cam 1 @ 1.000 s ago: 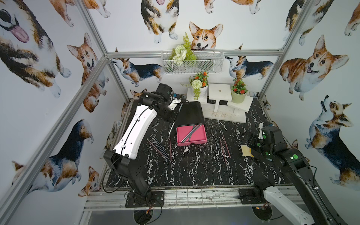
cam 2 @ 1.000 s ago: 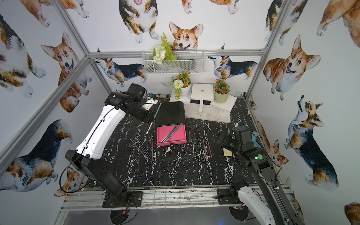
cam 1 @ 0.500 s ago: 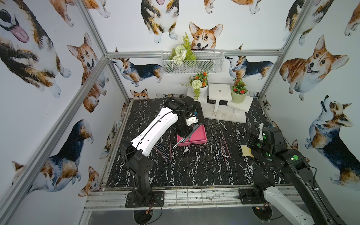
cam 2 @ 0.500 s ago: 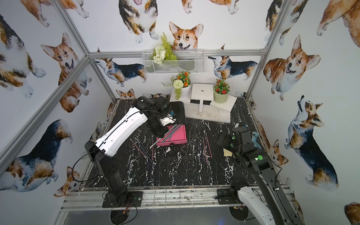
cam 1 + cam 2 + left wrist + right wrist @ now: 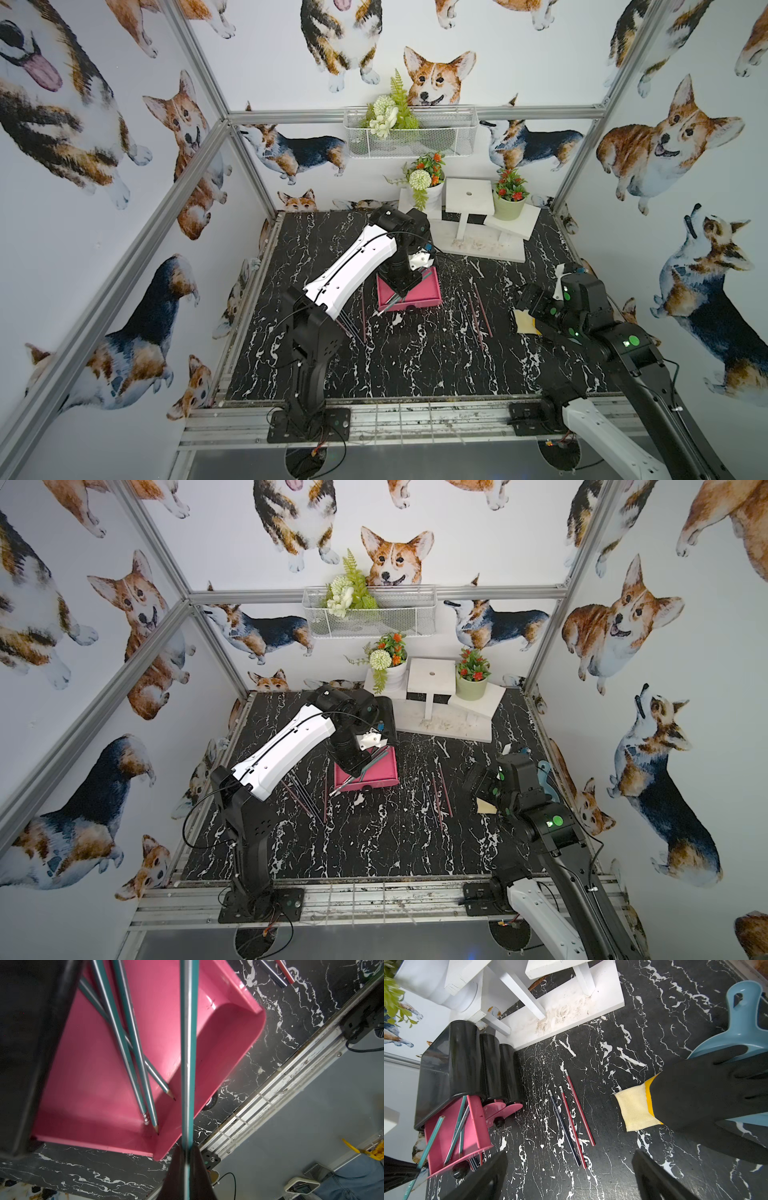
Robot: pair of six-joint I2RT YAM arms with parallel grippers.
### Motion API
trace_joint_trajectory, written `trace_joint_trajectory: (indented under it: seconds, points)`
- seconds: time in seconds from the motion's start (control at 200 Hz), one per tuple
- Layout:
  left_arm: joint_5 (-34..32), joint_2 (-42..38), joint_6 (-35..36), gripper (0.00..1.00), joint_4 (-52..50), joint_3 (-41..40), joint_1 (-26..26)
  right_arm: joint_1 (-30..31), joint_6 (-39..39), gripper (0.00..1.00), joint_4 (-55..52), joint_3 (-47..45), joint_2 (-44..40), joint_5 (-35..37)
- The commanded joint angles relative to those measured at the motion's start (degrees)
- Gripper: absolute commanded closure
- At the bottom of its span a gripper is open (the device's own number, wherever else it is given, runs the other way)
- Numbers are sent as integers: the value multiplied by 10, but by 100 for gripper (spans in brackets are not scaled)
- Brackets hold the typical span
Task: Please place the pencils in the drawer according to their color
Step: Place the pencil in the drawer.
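An open pink drawer (image 5: 83,1084) sticks out of a black cabinet (image 5: 452,1059); three green pencils (image 5: 133,1043) lie in it. My left gripper (image 5: 188,1153) is shut on another green pencil (image 5: 188,1053), held slanting over the drawer's front corner. In both top views the left gripper (image 5: 401,286) (image 5: 353,766) hangs over the drawer (image 5: 424,291). Two red pencils (image 5: 579,1111) and a dark one (image 5: 563,1126) lie on the table under my right gripper (image 5: 570,1157), which is open and empty. More pencils (image 5: 363,316) lie left of the drawer.
A black glove with a yellow cuff (image 5: 706,1095) and a blue scoop (image 5: 745,1022) lie beside the right gripper. A white stand (image 5: 560,1012) with flower pots (image 5: 509,199) fills the back. Two shut pink drawers (image 5: 506,1108) sit next to the open one.
My left arm has swung from the back left of the table to above the open drawer, carrying the green pencil. The right arm has not moved.
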Motion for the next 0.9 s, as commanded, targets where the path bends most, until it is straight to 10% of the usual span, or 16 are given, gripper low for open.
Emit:
trace_joint_trajectory:
  seconds: [0.0, 0.891]
  points:
    - [5, 16, 8, 100, -23, 12, 3, 0, 5, 0, 8, 0, -2, 9]
    - [-33, 96, -33, 100, -9, 97, 42, 0, 9, 0, 6, -5, -9, 11]
